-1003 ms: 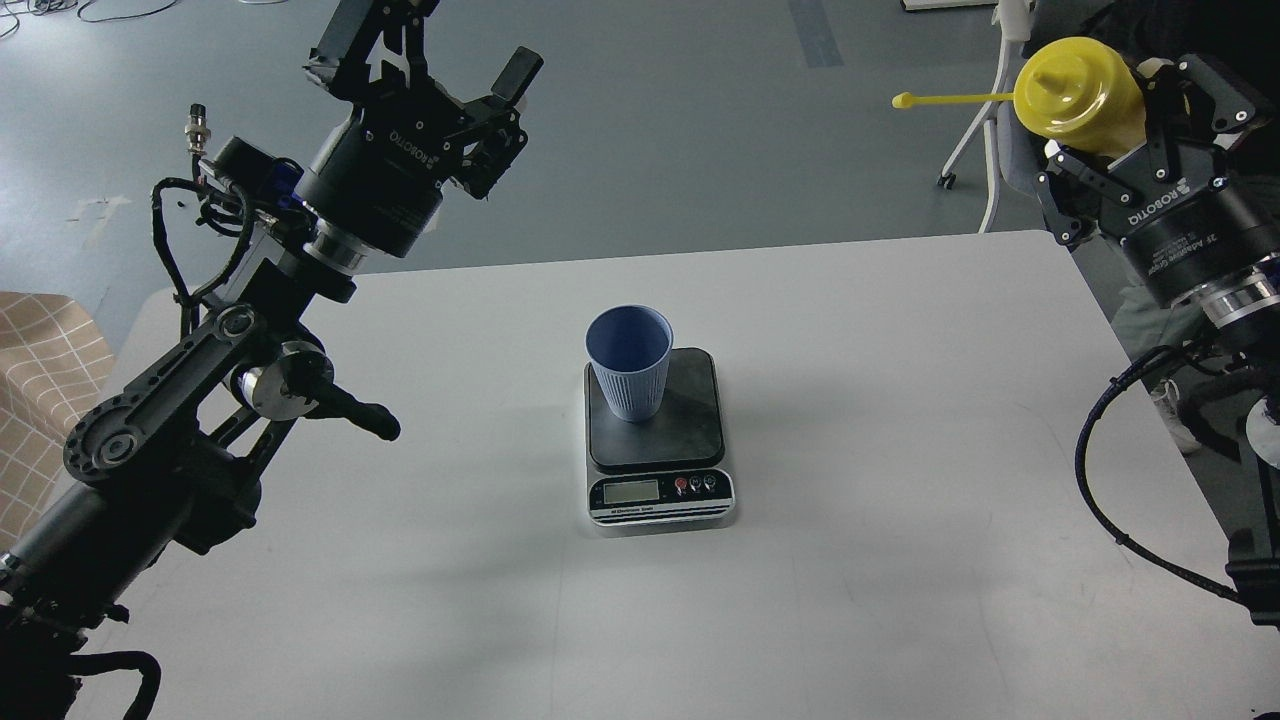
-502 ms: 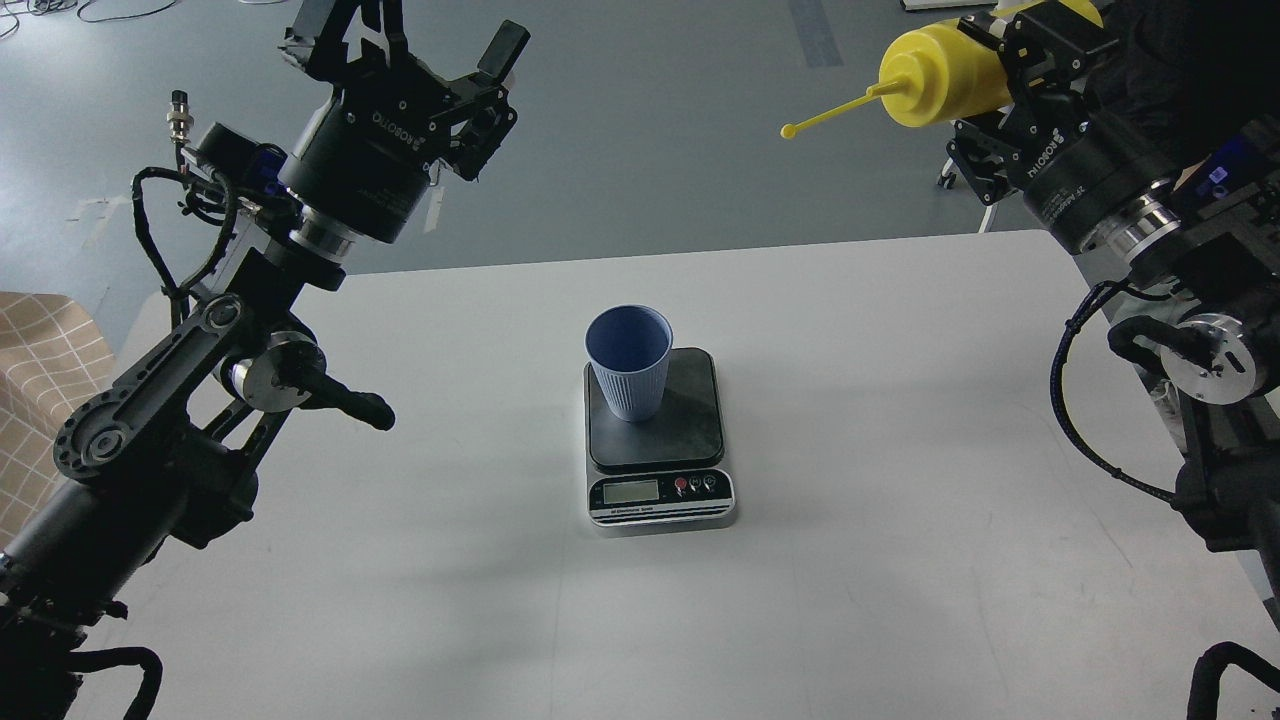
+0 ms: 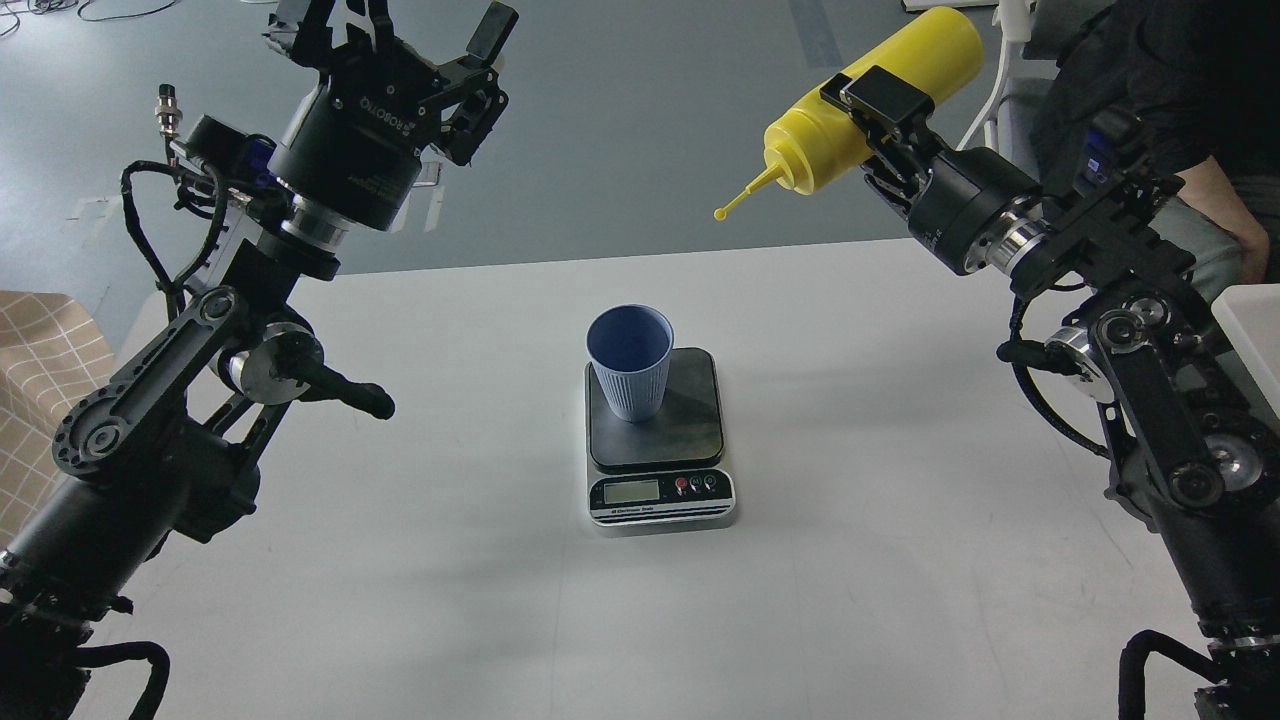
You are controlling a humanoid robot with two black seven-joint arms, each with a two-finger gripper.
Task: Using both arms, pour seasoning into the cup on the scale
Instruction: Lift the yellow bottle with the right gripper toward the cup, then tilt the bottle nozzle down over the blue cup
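The blue ribbed cup stands upright on the left part of the dark platform of the scale, at the middle of the white table. My right gripper is shut on the yellow seasoning bottle and holds it high at the upper right, tilted with its nozzle pointing down and left. The thin yellow tip of the nozzle is up and to the right of the cup. My left gripper is open and empty, raised at the upper left, far from the cup.
The white table carries only the scale and cup. A tan checked cloth lies off the table's left edge. A white chair and a person are at the upper right, behind my right arm.
My right arm has swung left and toward the table, tipping the bottle so its nozzle points down and left, closer to the cup. My left gripper has risen slightly.
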